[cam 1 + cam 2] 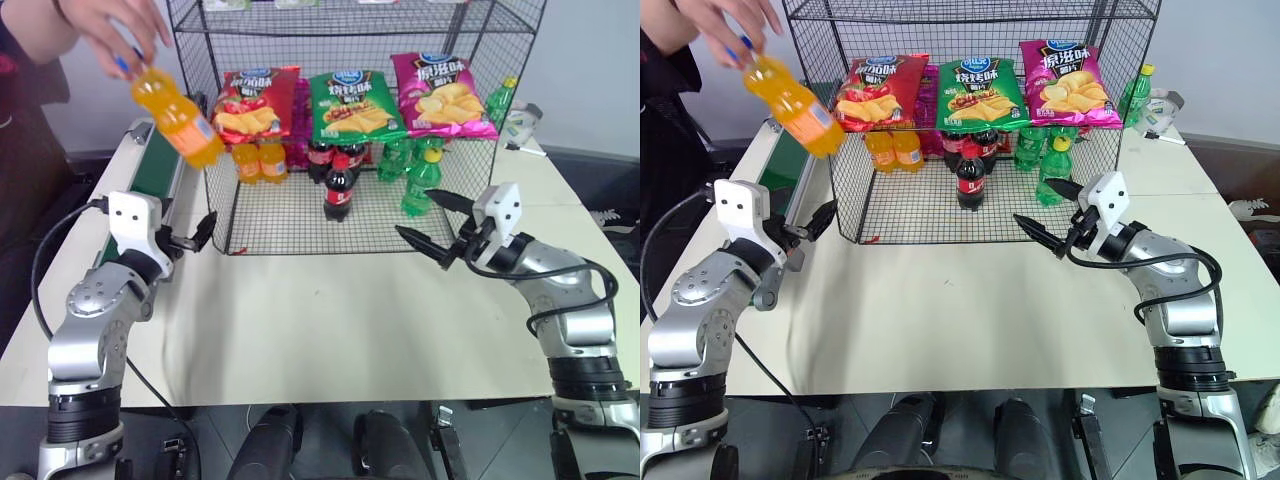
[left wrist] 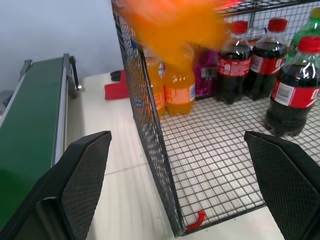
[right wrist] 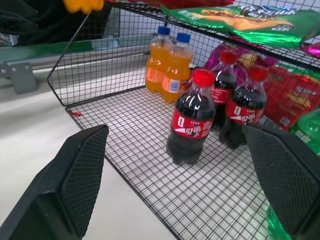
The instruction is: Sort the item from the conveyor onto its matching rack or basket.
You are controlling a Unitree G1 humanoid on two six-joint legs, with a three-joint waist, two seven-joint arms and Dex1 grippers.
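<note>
A person's hand (image 1: 110,30) holds the item (image 1: 178,118), an orange drink bottle with a blue cap, tilted in the air above the conveyor (image 1: 155,165) at the far left. It hangs just outside the left side of the black wire rack (image 1: 290,215). My left gripper (image 1: 190,238) stands open and empty by the rack's front left corner, below the item. At the rack's front right, my right gripper (image 1: 415,212) is also open and empty, and it points in towards the bottom tier.
On the rack's bottom tier stand two orange bottles (image 1: 258,160), cola bottles (image 1: 338,185) and green bottles (image 1: 420,180). Chip bags (image 1: 355,105) lie on the tier above. A small red thing (image 2: 117,91) lies on the table between conveyor and rack.
</note>
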